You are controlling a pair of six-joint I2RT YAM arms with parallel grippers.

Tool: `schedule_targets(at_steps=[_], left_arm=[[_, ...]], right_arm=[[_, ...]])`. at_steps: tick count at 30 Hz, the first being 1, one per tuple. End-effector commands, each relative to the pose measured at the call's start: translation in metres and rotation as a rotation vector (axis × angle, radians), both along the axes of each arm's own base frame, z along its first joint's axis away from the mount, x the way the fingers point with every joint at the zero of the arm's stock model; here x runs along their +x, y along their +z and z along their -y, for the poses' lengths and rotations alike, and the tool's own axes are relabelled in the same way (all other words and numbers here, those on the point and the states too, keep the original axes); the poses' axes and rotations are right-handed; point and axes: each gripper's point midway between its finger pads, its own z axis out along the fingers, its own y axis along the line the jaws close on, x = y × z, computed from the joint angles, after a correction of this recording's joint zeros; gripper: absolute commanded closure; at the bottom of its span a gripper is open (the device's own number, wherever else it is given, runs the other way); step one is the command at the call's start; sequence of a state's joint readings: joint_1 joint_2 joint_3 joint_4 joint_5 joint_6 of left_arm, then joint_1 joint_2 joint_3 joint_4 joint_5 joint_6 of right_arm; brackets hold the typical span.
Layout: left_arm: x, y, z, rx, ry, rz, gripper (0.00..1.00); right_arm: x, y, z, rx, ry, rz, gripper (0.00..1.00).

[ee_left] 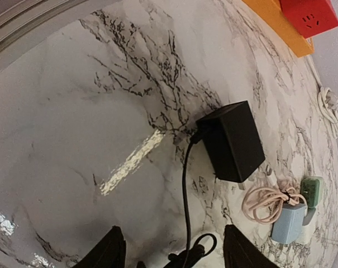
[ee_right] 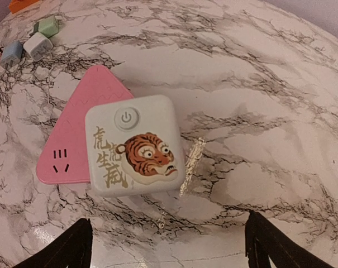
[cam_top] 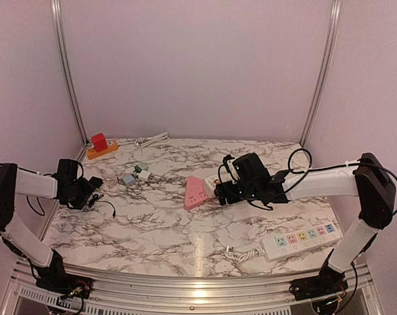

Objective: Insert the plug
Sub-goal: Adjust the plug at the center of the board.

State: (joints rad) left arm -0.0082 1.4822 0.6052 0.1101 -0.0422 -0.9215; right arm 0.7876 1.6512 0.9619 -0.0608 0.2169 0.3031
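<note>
A white square plug with a tiger picture (ee_right: 135, 146) sits on the right part of a pink triangular socket block (ee_right: 68, 145); whether its prongs are in cannot be seen. Both lie mid-table in the top view, the plug (cam_top: 210, 188) on the block (cam_top: 195, 193). My right gripper (ee_right: 169, 248) is open and empty just short of the plug, also seen from above (cam_top: 226, 190). My left gripper (ee_left: 174, 254) is open at the table's left (cam_top: 92, 188), over the black cable (ee_left: 185, 201) of a black adapter (ee_left: 231, 140).
An orange strip with a red cube plug (cam_top: 100, 146) and a white cable (cam_top: 149, 139) lie at the back left. Small green, blue and white adapters (cam_top: 136, 172) and a pink coiled cable (ee_left: 266, 201) lie left of centre. A long white power strip (cam_top: 303, 237) lies front right.
</note>
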Motion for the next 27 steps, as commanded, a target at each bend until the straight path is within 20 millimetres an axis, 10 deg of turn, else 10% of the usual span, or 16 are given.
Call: schedule_targets(at_steps=[1, 27], left_arm=[[0.000, -0.021, 0.006, -0.016, -0.038, -0.052, 0.41], [0.006, -0.023, 0.033, -0.081, -0.161, -0.029, 0.90]], right_arm=[[0.001, 0.007, -0.007, 0.018, 0.009, 0.013, 0.11], [0.001, 0.002, -0.009, 0.029, 0.007, 0.000, 0.12]])
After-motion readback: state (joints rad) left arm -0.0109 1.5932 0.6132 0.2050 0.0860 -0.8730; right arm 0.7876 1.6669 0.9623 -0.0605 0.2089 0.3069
